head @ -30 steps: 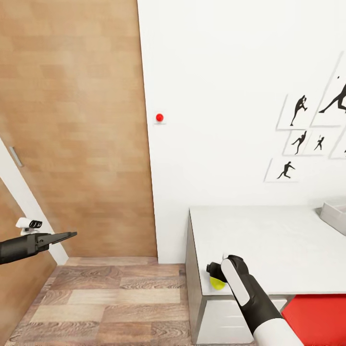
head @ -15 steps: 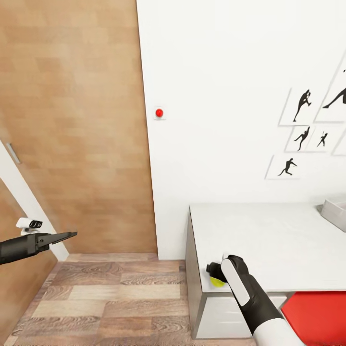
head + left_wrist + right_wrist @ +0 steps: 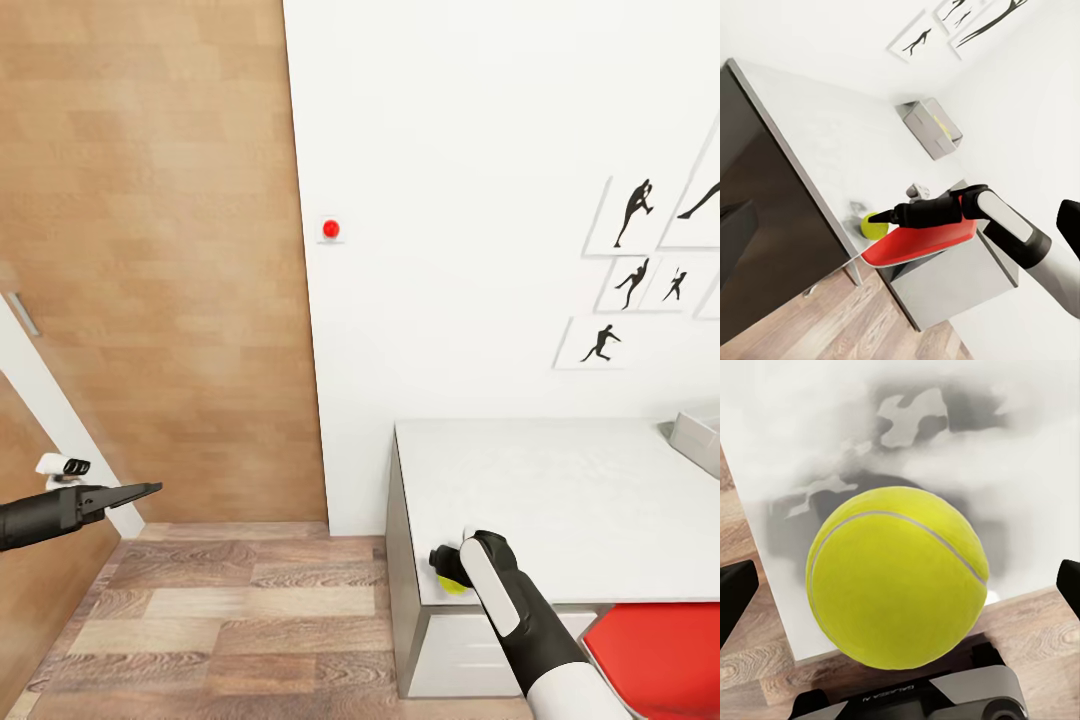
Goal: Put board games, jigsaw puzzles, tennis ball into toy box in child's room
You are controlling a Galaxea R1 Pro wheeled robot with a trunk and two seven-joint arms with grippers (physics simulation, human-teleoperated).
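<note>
- Neon-yellow felt marks the one tennis ball (image 3: 898,577) in sight; it sits at the near left corner of the pale grey counter (image 3: 560,500), between the fingers of the right pincer (image 3: 447,570).
- Right pincer: in the right wrist view its dark fingertips (image 3: 735,592) stand apart on either side of the ball, with a gap showing on each side, so the jaws are spread and not yet pressing it.
- Left pincer (image 3: 148,489): held out over the wood-plank floor (image 3: 230,620), well left of the counter, carrying nothing; its thin fingers stand wide apart, open.
- Step in hand, as judged: grasping the tennis ball. The next move calls for closing the jaws squarely across the ball's middle, since it lies close to the counter edge and could roll off, then lifting it.
- One grey open box (image 3: 932,129), probably the toy box, stands at the far right of the counter, well apart from the ball; the carry would run rightward.
- Also visible: one red round wall button (image 3: 331,229), one red seat (image 3: 660,650) near the counter, four whole silhouette pictures (image 3: 600,345).
</note>
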